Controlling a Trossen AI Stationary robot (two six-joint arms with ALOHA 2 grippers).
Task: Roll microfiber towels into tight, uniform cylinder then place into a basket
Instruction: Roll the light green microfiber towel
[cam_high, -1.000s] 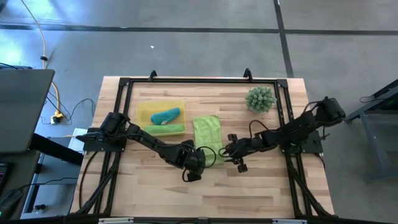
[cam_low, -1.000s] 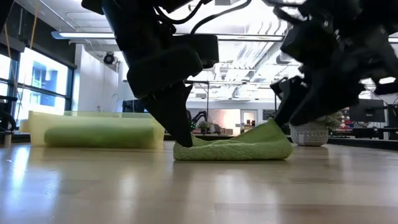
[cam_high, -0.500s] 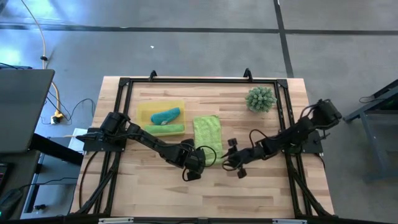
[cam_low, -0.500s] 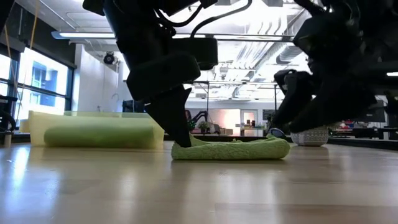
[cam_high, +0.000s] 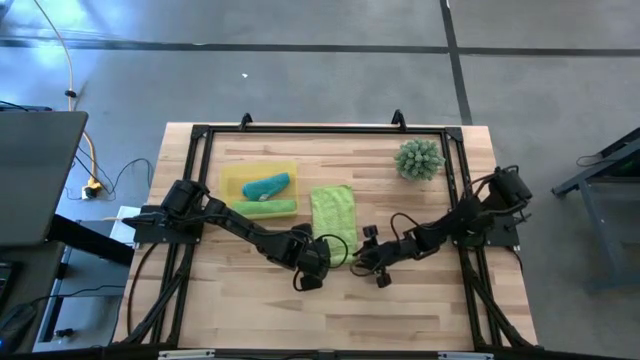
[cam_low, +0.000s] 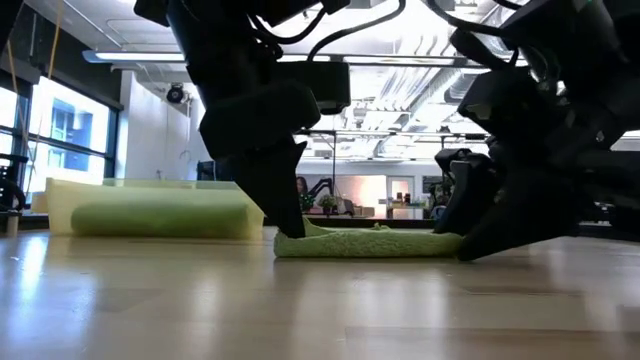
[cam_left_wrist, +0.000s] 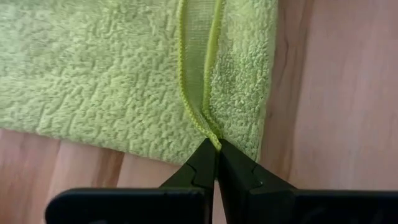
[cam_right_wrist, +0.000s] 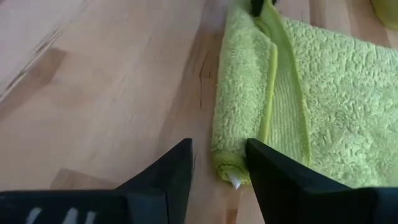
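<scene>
Item: lime towel (cam_high: 334, 213), mid-table, near edge partly rolled.

Your left gripper (cam_left_wrist: 216, 155) is clenched on the hem at the roll's corner; your right gripper (cam_right_wrist: 219, 167) stands parted at the roll's other end, pinching nothing. The flat part's long axis runs toward the far edge, the roll crosswise. A white tag shows, unreadable. A basket (cam_high: 234, 174) just beside the towel holds a teal towel (cam_high: 266, 185) and a rolled green towel (cam_high: 265, 207).

High view: straight down from above the table (cam_high: 250, 300), taking in both arms.
Low view: at tabletop height, level across the wood into the room behind.
Left wrist view: very close on the towel (cam_left_wrist: 112, 74) edge.
Right wrist view: close, along the rolled end.
Shared: all four show the lime towel.
</scene>
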